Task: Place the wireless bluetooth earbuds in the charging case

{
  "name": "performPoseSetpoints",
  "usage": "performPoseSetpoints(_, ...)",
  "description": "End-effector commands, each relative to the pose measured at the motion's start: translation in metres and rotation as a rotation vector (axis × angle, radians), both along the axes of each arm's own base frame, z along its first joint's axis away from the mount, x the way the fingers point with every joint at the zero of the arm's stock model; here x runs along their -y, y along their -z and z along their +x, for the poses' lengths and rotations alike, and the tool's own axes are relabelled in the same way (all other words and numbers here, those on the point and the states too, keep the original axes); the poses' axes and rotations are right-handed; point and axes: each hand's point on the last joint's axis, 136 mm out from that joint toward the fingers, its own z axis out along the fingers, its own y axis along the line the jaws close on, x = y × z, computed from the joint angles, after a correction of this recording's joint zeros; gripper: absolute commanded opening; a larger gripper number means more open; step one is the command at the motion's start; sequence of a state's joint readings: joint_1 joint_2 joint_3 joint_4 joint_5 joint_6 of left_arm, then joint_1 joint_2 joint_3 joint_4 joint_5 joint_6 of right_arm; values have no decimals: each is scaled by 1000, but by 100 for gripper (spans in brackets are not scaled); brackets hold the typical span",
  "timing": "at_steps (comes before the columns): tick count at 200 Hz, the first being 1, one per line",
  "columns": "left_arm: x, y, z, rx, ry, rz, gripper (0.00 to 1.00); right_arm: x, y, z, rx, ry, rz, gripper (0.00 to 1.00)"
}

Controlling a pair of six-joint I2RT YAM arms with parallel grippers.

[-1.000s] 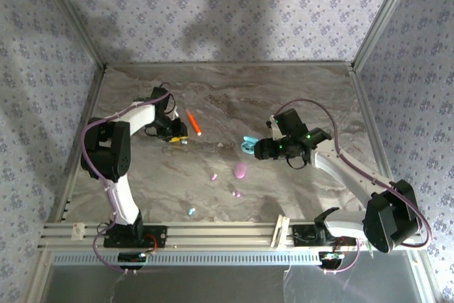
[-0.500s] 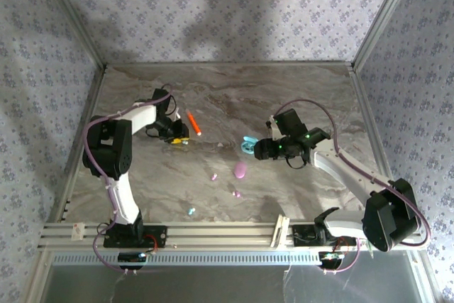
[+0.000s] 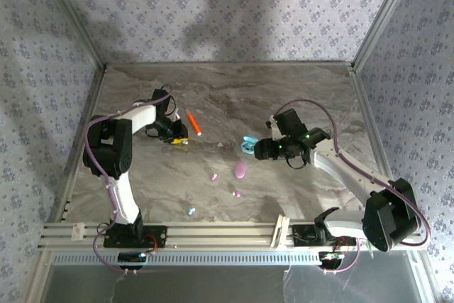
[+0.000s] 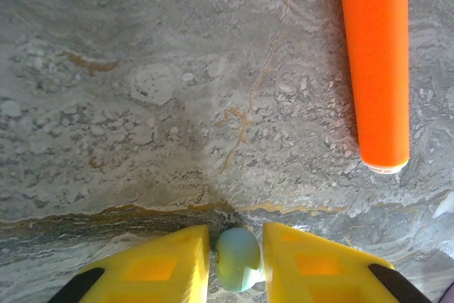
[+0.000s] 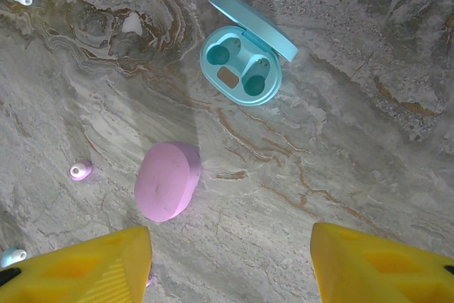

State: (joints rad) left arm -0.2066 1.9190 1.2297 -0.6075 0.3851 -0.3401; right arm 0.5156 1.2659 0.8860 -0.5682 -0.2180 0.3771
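The pick-up step seems in hand: the left tool [image 4: 237,250], jaws narrow, pinches a cyan bud [image 4: 239,269] on the bench [image 4: 177,104]. The right tool [image 5: 230,267] hangs wide open, empty, near the open cyan case [image 5: 241,67]. Next, probably: lift the bud and carry it to a socket.

Orange pen [image 3: 193,123] lying flat on grey marble table [image 3: 284,97], left of centre. Floral wallpaper walls [image 3: 234,12] around. Metal rails [image 3: 213,232] along near edge.
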Motion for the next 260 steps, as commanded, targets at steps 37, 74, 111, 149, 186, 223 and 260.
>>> performPoseSetpoints(37, 0, 0, -9, -4, 11, 13, 22, 2, 1, -1, -15, 10, -10, 63)
performPoseSetpoints(74, -2, -19, -8, 49, 4, 63, 20, 3, 0, 0, -11, 16, -11, 62)
performPoseSetpoints(111, 4, -35, -15, 77, 42, 180, 19, 7, 1, 2, -4, 31, -14, 63)
performPoseSetpoints(149, 14, -59, -20, 141, 91, 382, 20, 20, 1, 6, 5, 83, -4, 63)
performPoseSetpoints(186, 35, -83, -23, 219, 125, 527, 21, 37, 0, 11, -3, 144, 37, 63)
performPoseSetpoints(223, 69, -99, -27, 286, 163, 556, 21, 52, -3, 14, -18, 193, 91, 63)
performPoseSetpoints(260, 108, -104, -34, 326, 202, 529, 21, 65, -4, 19, -22, 232, 119, 63)
